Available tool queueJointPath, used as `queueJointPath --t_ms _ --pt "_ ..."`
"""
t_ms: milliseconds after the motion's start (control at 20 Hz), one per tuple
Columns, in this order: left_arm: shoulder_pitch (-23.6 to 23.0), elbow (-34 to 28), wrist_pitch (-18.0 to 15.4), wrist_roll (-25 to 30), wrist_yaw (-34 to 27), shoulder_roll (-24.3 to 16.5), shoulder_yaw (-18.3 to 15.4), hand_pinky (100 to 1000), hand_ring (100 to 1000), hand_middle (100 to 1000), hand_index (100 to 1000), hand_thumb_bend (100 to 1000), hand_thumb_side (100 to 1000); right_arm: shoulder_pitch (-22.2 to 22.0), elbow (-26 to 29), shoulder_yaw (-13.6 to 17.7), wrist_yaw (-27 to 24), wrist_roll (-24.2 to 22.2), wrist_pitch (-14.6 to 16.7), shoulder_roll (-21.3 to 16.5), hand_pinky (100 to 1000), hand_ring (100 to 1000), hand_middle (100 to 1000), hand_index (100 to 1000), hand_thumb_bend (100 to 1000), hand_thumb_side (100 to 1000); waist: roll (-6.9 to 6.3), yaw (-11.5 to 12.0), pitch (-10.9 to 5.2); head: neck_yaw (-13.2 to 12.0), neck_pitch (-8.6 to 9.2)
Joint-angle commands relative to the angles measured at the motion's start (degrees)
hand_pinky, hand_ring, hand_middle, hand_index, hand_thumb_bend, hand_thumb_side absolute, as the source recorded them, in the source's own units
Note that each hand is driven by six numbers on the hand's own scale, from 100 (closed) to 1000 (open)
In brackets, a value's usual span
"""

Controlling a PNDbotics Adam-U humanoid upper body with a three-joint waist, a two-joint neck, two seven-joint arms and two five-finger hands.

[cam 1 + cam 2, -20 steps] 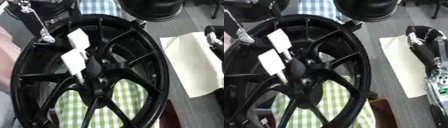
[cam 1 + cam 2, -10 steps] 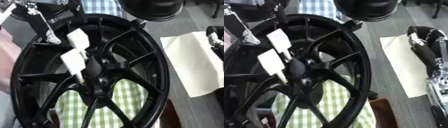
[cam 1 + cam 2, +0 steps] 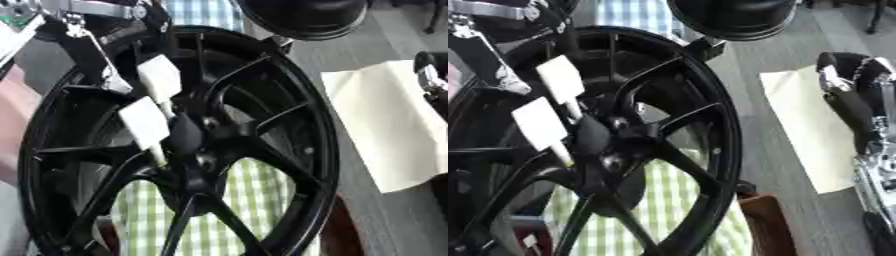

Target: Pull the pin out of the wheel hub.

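A grey floor lies beneath the work, with a green-and-white checked cloth (image 3: 236, 200) showing through the wheel's openings.

Nearest, at about five o'clock in the right eye view, a brown block-like thing (image 3: 767, 220) sits just beside the rim. The black wheel hub (image 3: 188, 145) fills most of the picture, standing tilted on the cloth, its spokes running out from a centre boss. Two white tags (image 3: 144, 122) stand on thin stems at the boss, one at ten o'clock from the centre and the other (image 3: 160, 80) further up towards eleven; these look like the handles of pins seated in the hub, so the pin appears to be in place and not yet drawn.

At three o'clock a cream sheet of paper (image 3: 385, 125) lies flat on the floor. The right hand (image 3: 850, 95) rests over its far edge, well apart from the wheel; its fingers are too poorly shown to tell whether they are open or curled.

At eleven o'clock the left hand (image 3: 92, 30) reaches in over the rim, a thin black part hanging down near the upper tag. Whether it pinches anything I cannot tell. Beyond, at one o'clock, a dark round object (image 3: 302, 17) sits at the wheel's far side.

By my reading, the pulling itself remains to be done.
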State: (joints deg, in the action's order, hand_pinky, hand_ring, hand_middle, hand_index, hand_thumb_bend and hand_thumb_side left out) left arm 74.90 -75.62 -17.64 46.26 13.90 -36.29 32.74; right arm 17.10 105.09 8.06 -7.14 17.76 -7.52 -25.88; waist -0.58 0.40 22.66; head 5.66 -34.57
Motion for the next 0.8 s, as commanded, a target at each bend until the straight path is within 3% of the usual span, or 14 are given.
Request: queueJointPath --t_ms 50,800 --pt "0.8 -0.4 -5.3 5.7 -1.2 -0.7 0.1 796 693 622 726 374 100 0.4 0.7 0.5 -0.2 0.4 0.1 -0.7 811 753 598 692 268 425 0.09 -0.2 -1.08 -0.3 0.79" --pt "1.1 -2.0 -2.7 5.7 -7.0 -0.8 0.5 771 632 546 657 309 100 0.1 0.3 0.6 -0.2 1.0 -0.3 -0.5 810 750 594 689 267 427 -0.03 -0.3 -1.29 -0.5 0.32"
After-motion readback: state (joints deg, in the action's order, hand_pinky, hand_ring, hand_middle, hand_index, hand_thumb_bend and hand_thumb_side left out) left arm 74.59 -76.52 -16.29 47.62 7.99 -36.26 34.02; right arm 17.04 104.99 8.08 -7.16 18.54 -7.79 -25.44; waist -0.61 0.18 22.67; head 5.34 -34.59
